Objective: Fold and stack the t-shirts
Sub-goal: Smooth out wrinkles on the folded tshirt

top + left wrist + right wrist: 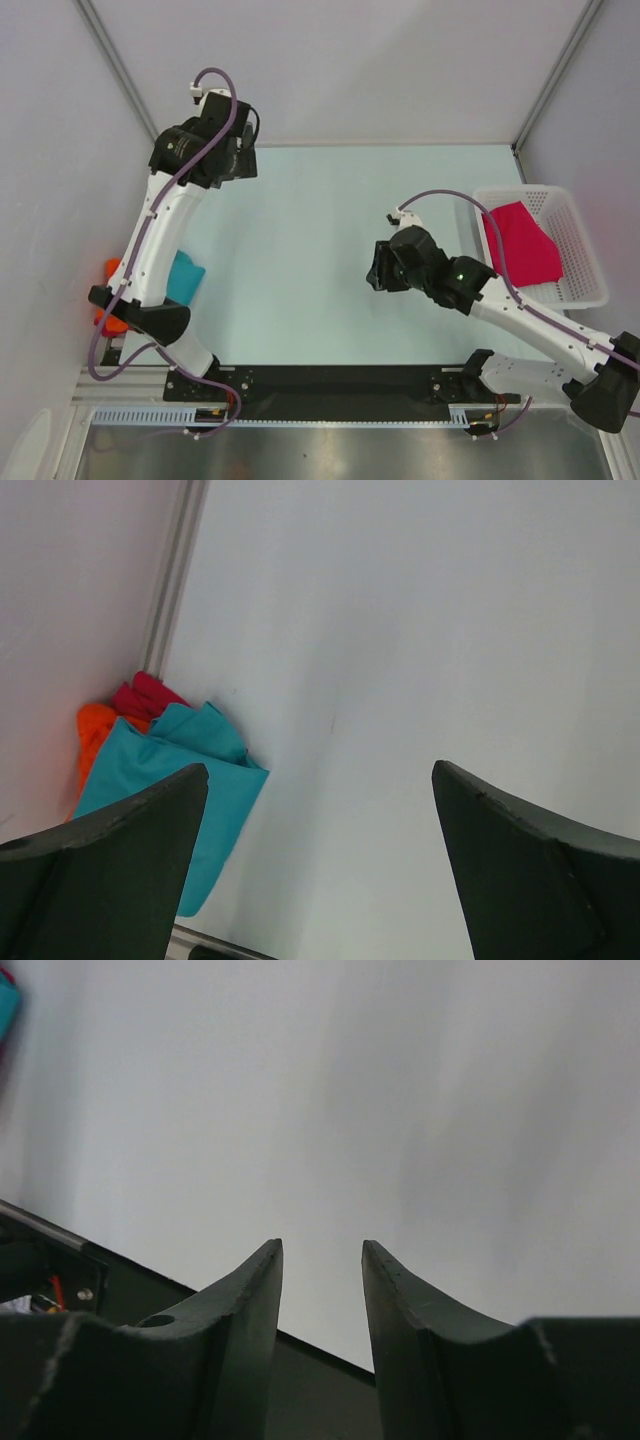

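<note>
Three t-shirts lie bunched at the table's left edge: a teal one on top, an orange one and a dark red one behind it. From above, the teal t-shirt and the orange t-shirt peek out from behind the left arm. A magenta-pink t-shirt lies in the white basket at right. My left gripper hangs wide open and empty over the far left of the table. My right gripper hovers mid-table, jaws slightly apart with nothing between them.
The pale table is bounded by grey walls with metal posts at the far corners. The black base rail runs along the near edge. The basket stands against the right wall.
</note>
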Available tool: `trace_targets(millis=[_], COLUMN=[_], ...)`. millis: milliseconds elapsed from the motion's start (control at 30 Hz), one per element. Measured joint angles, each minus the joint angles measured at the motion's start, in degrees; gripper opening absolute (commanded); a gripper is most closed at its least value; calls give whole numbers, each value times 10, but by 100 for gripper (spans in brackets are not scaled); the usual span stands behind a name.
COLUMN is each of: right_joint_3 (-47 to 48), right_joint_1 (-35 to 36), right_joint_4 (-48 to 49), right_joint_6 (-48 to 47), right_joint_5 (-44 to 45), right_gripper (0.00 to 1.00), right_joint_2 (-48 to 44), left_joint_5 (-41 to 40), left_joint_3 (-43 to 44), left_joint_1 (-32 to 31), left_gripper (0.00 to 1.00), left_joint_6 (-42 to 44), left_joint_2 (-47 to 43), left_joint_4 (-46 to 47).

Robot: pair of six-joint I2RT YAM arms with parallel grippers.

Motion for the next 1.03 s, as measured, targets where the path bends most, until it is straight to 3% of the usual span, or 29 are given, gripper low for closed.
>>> trace_targets(millis=[167,367,700,1033], right_joint_3=[28,70,94,106], right_joint_1=[-30,-46,-46,-46], right_joint_4=[15,4,-3,-8], right_joint_6=[2,14,19,22], right_joint_5=[-41,-64,-69,-75], right_gripper=[59,60,68,66], right_joint_2=[-6,-7,-11,-8], left_joint_5=[50,82,117,159], left_joint_3=[22,15,-103,-118], left_joint_1=[0,0,4,24], left_gripper=[100,100,100,99], left_joint_6=[0,-2,-5,-4], left_joint_2=[-7,-38,-165,-172], left_joint_4=[0,5,55,106])
